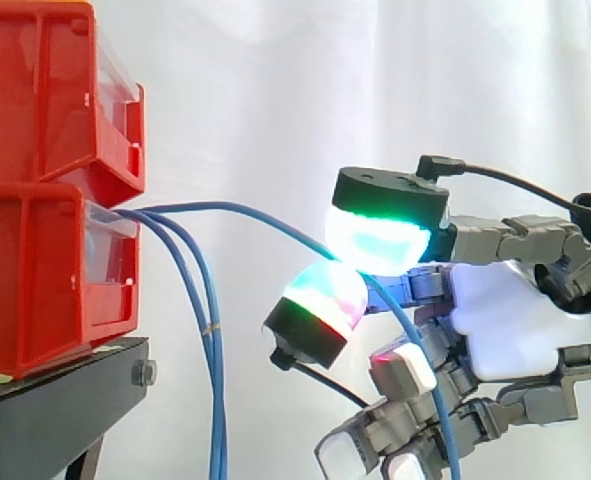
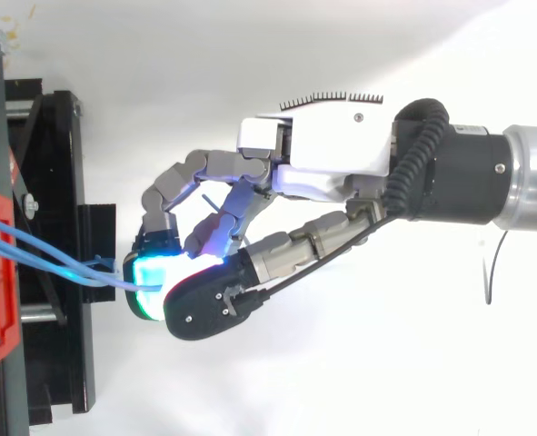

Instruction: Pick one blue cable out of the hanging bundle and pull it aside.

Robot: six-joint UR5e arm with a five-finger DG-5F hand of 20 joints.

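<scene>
Side view: one blue cable (image 1: 265, 217) is being pinched between two glowing fingertips (image 1: 380, 240) of the robot hand (image 1: 525, 320), which is being held in from the right edge with its white palm upright. The pad above the cable is glowing green and cyan, and the pad below it is glowing green and red (the two are being pressed together with the cable between them). The pinched cable is being led out from the front of the lower of the two stacked red bins (image 1: 35, 280). From there it is being carried rightward in a shallow arch, well apart from the other blue cables (image 1: 215, 400). Past the pinch it is dropping steeply among the other fingers, which are being held curled below the palm. The other cables are hanging down together, just beside the black stand (image 1: 55, 410) on which the bins are being carried. A white curtain (image 1: 305, 80) is hanging behind everything.

In the top view, the robot hand (image 2: 332, 150) is being stretched leftward toward the stand. The cable is being drawn from the red bin at the left edge to the cyan-green glow at the closed fingertips, which are being held just beside the stand's front edge.
</scene>
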